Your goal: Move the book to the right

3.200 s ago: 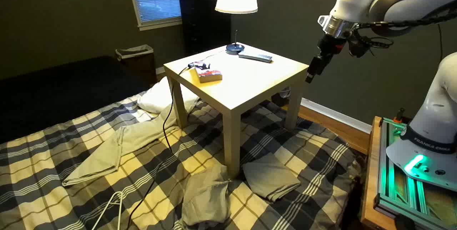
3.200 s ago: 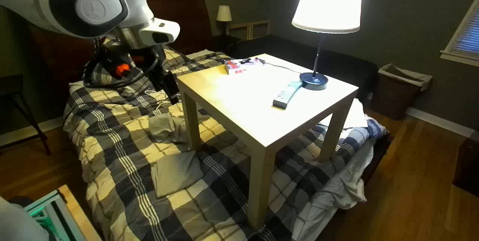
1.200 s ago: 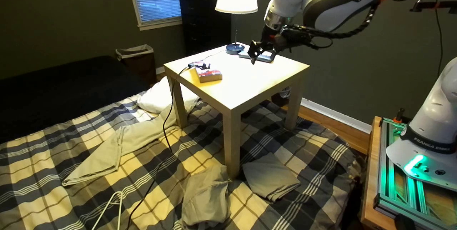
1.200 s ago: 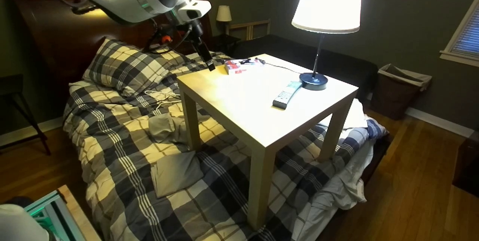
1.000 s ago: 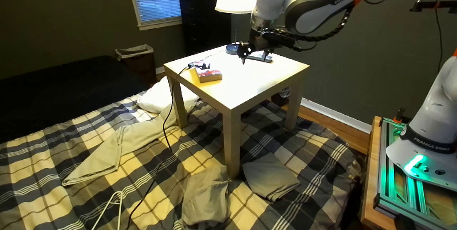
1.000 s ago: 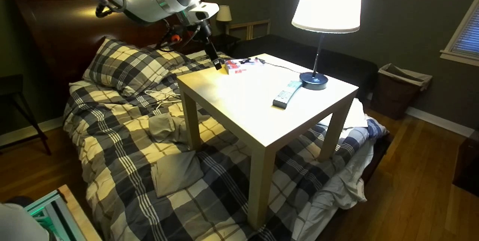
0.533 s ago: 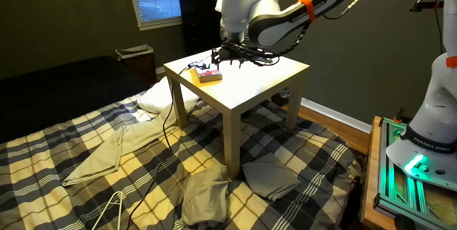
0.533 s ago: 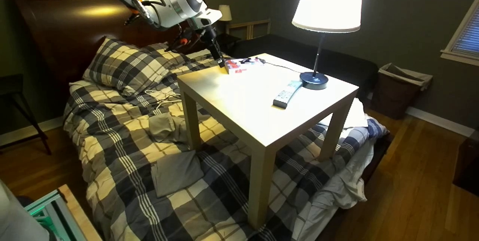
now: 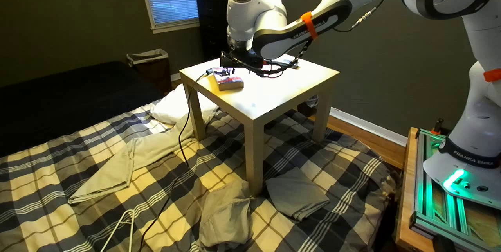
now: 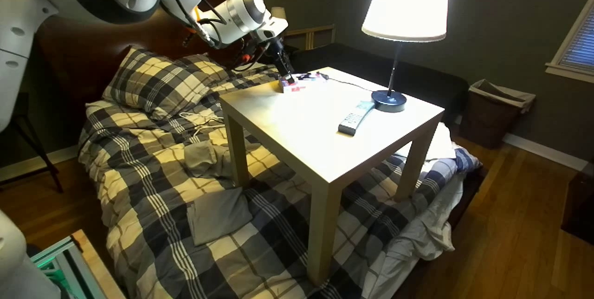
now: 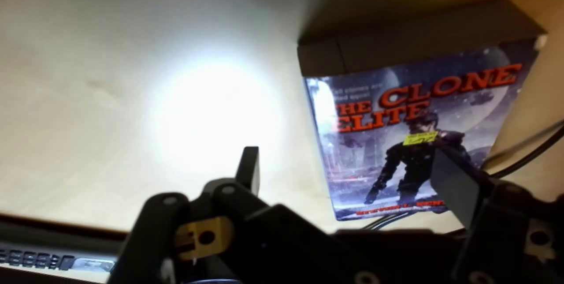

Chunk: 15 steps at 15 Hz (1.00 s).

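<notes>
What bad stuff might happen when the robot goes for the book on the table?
In the wrist view, the open gripper has one finger over the book, so coming straight down might jab it instead of gripping it.

The black cord runs close by the book and, in an exterior view, seems to lead to the lamp; it might snag and tug the lamp.

The book lies near an edge of the table, so a wrong push might knock it off.

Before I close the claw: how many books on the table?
1. The book lies flat, cover up, on the table; the open claw partly overlaps it in the wrist view. The arm hides part of the table in an exterior view, but no second book shows.
</notes>
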{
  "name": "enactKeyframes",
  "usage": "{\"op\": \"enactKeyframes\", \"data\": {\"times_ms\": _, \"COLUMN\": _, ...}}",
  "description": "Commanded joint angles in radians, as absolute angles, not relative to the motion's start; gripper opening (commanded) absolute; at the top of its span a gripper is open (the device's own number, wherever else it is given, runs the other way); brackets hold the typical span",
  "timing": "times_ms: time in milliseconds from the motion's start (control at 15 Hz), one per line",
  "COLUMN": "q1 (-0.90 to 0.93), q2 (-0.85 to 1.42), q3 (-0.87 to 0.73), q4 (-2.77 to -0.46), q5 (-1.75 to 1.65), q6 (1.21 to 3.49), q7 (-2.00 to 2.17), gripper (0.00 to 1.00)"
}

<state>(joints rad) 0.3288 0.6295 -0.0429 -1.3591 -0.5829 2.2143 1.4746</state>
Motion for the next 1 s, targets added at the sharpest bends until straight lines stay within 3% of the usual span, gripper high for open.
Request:
{"op": "enactKeyframes", "data": {"times_ms": 0, "q1": 0.362, "q2": 0.717, "q3": -0.105, "q4": -1.251, "q5": -0.611, "q6": 2.239, "q7": 1.532, "gripper": 1.0}}
{"op": "enactKeyframes", "data": {"times_ms": 600, "q1": 0.415, "q2": 0.844, "q3": -0.197, "q4": -1.155, "q5": -0.687, "q6": 2.336, "q7": 1.591, "gripper": 1.0}}
{"op": "enactKeyframes", "data": {"times_ms": 933, "q1": 0.411, "q2": 0.831, "q3": -0.166, "q4": -1.177, "q5": -0.663, "q6": 2.299, "q7": 1.525, "gripper": 1.0}}
